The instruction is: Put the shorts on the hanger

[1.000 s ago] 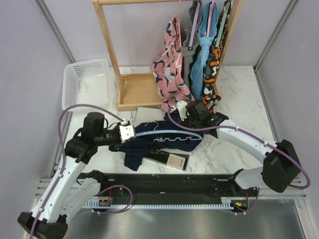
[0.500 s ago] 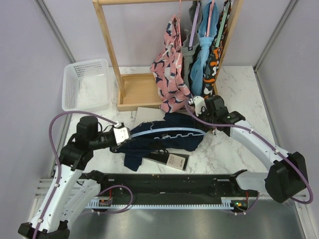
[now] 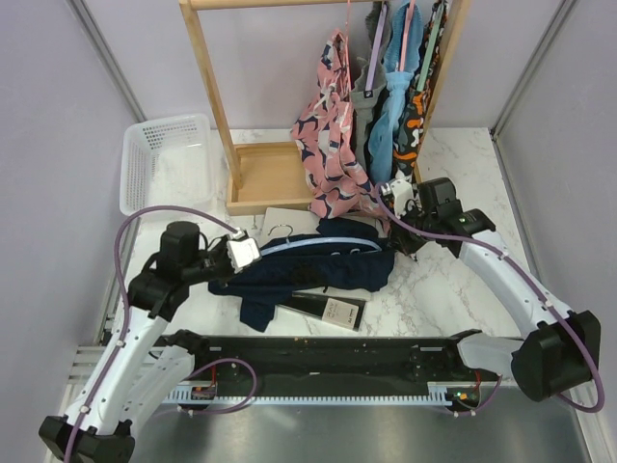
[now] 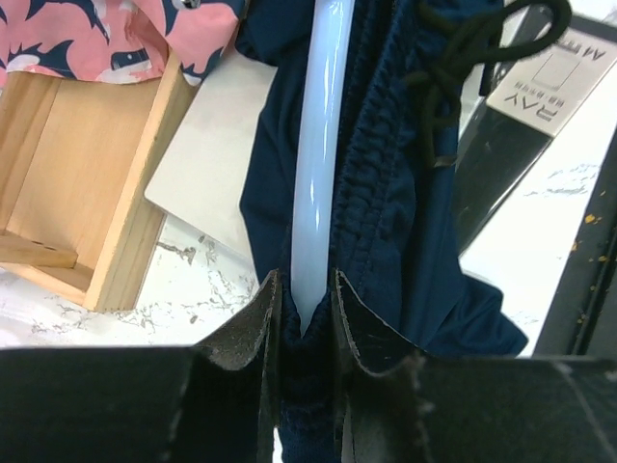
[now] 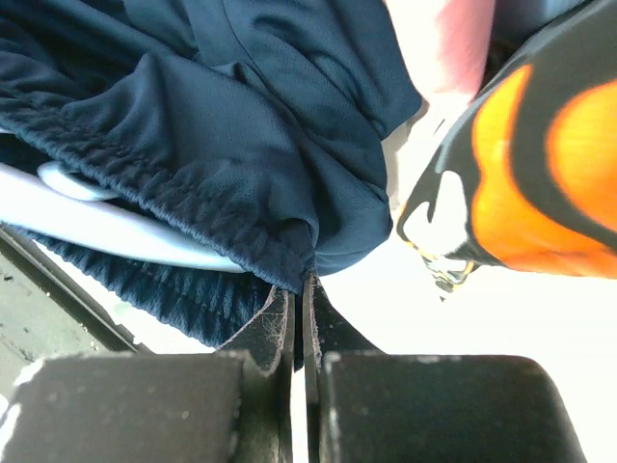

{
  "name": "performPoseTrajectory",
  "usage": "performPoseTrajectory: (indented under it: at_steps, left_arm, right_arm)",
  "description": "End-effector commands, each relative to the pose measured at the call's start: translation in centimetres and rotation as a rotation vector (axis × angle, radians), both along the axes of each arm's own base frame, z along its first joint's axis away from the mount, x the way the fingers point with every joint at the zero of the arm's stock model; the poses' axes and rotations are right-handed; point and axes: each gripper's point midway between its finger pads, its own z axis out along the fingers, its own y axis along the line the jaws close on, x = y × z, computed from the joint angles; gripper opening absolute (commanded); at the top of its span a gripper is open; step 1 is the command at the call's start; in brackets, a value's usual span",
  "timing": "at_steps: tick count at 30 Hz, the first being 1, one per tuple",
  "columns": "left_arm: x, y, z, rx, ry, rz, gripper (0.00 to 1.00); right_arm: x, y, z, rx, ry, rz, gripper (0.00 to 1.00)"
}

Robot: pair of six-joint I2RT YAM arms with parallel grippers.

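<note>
Two claws, both busy. The left claw (image 4: 301, 289) is clamped on one end of the thin light-blue plastic hanger (image 4: 323, 145). The right claw (image 5: 299, 289) is pinched together on an edge of the dark navy fabric shorts (image 3: 323, 270).

The shorts sit mid-frame on the marble worktop (image 3: 434, 304), all bunched up. Their gathered waistband runs along the hanger bar, and the lower part is draped over a flat black box (image 3: 307, 301).

It's tight up top, with the wooden rack base (image 3: 275, 178) and the hanging pink patterned garment (image 3: 333, 135) just behind. There's open marble at lower right, and a white mesh basket (image 3: 164, 159) sits well apart at upper left.
</note>
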Motion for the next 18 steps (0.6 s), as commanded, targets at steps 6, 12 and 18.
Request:
performPoseTrajectory:
  at_steps: [6,12,18]
  left_arm:
    - [3.2,2.5,0.5,0.153,-0.115,0.074,0.02]
    - [4.0,0.2,3.2,0.063,-0.087,0.036,0.02]
    - [3.1,-1.5,3.8,0.020,-0.081,-0.047,0.02]
  right_arm:
    - [1.2,-3.6,3.9,-0.138,-0.052,-0.041,0.00]
    - [0.4,1.3,6.8,-0.014,-0.015,0.113,0.00]
    - [0.8,4.9,9.0,0.000,-0.097,0.209,0.35]
